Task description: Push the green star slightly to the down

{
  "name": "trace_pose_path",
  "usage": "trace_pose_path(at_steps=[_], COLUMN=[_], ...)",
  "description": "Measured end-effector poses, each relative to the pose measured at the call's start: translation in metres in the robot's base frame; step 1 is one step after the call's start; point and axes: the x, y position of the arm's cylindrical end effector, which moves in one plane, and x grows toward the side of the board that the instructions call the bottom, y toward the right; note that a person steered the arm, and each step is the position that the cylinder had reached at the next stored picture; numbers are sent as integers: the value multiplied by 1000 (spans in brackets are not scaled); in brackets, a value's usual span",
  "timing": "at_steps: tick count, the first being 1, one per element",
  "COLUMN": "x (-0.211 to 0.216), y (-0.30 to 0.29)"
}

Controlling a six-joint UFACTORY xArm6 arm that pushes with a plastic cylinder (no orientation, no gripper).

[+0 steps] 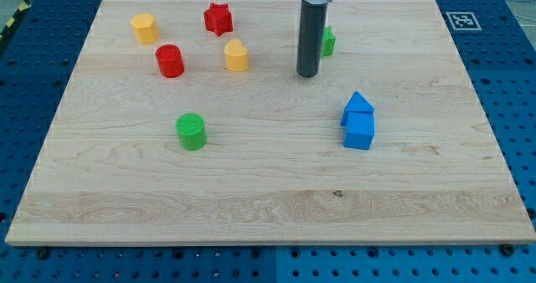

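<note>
The green star (328, 41) lies near the view's top, right of centre, and the rod hides most of it, so only its right edge shows. My tip (307, 74) rests on the wooden board (268, 191) just below and to the left of the star. Whether the rod touches the star cannot be told.
A red star (218, 18), a yellow hexagon (145, 28), a red cylinder (169, 60) and a yellow block (237, 55) lie at the top left. A green cylinder (191, 131) lies left of centre. Two blue blocks (358, 120) touch each other at the right.
</note>
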Motion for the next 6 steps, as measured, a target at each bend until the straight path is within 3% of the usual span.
trace_pose_path(at_steps=[4, 6], x=[-3, -45], y=[50, 63])
